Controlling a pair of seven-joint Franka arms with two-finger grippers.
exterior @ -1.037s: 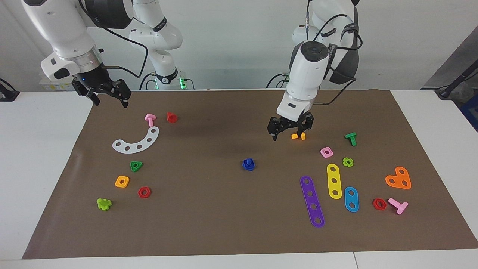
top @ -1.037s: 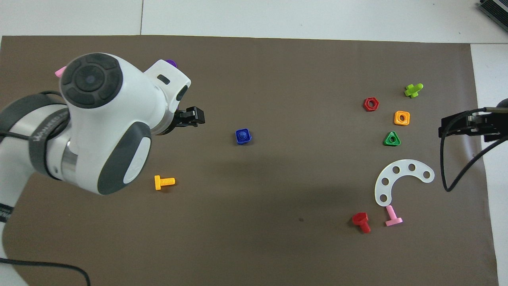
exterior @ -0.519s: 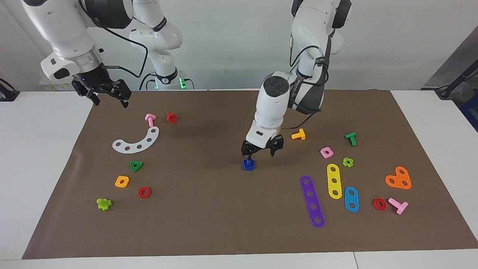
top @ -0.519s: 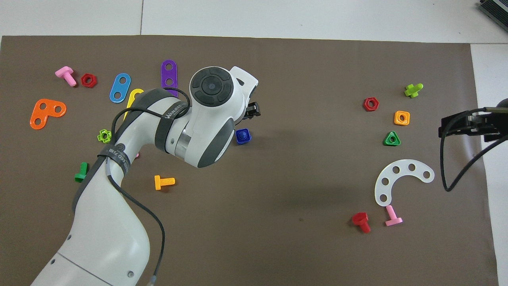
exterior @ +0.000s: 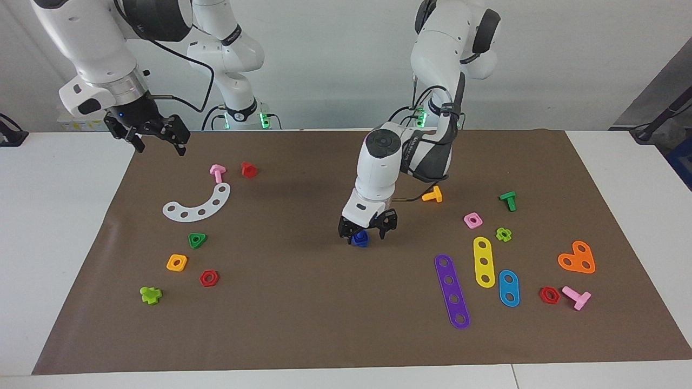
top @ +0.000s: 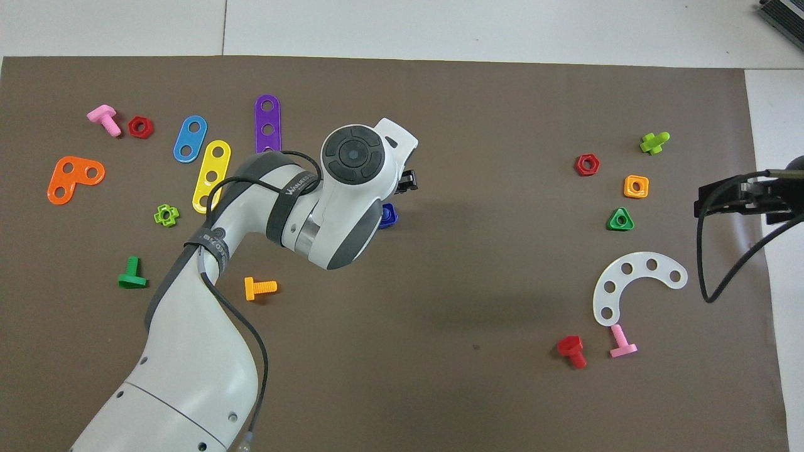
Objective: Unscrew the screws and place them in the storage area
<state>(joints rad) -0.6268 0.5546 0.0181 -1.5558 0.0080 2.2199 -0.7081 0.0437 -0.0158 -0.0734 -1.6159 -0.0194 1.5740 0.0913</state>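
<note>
The dark-blue screw (exterior: 360, 239), a bolt in its square nut, stands on the brown paper in the middle of the table. My left gripper (exterior: 362, 234) is just above it, open and still coming down, with neither finger pressed against it. In the overhead view the left wrist covers only part of the screw (top: 389, 216), leaving most of it showing. The storage area (exterior: 535, 227) is the stretch of paper at the left arm's end where loose coloured parts cluster. My right gripper (exterior: 158, 145) waits open in the air over the paper's edge at the right arm's end.
An orange bolt (exterior: 432, 195) lies just beside the left arm's wrist, nearer the robots than the screw. Purple (exterior: 452, 292), yellow (exterior: 483, 262) and light-blue (exterior: 508, 288) strips lie in the cluster. A white curved strip (exterior: 199, 204), nuts and bolts lie at the right arm's end.
My left gripper swung to the blue screw and came down to just above it. Its jaws have narrowed slightly. The right arm has not moved.
</note>
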